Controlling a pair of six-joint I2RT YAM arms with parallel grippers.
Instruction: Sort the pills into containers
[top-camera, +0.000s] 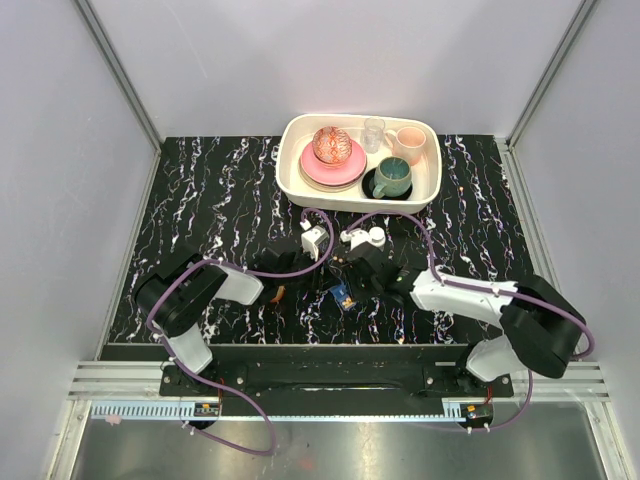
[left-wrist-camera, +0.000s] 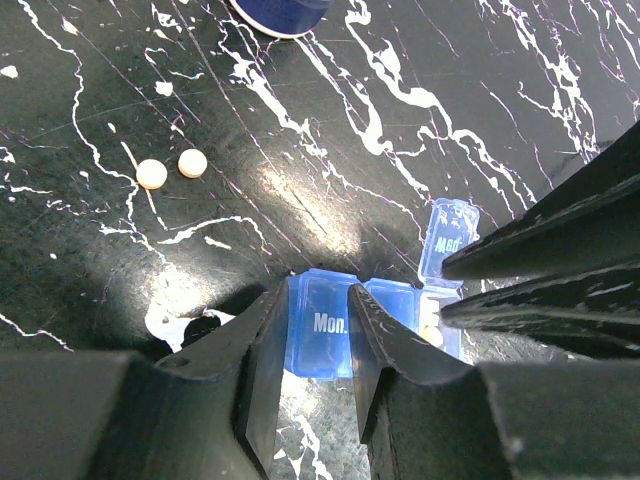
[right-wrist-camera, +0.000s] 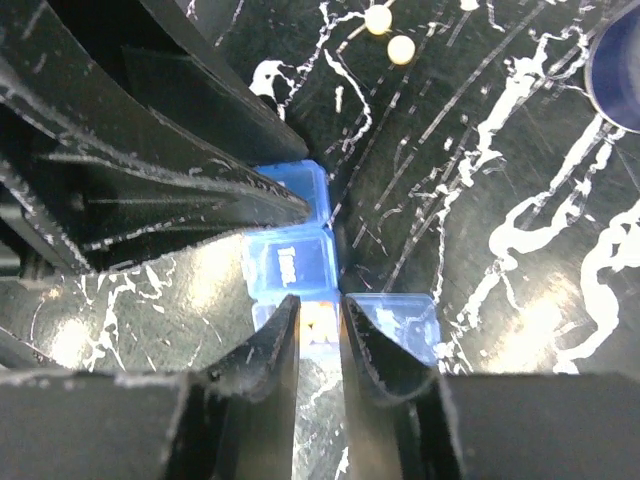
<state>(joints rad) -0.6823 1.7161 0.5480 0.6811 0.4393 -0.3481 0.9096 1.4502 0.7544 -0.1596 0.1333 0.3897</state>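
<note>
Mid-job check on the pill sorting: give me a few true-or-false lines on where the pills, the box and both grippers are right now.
1. Two loose pills lie on the table, apart from the pill box. True.
2. The left gripper straddles the compartment marked "Mon." True.
3. Every lid on the pill box is shut. False: one lid stands open.
4. The teal mug sits on the bare table. False: it is inside the white tray.
5. The right gripper hangs over the two loose pills. False: it is over an open compartment of the pill box, with at least one pill inside.
</note>
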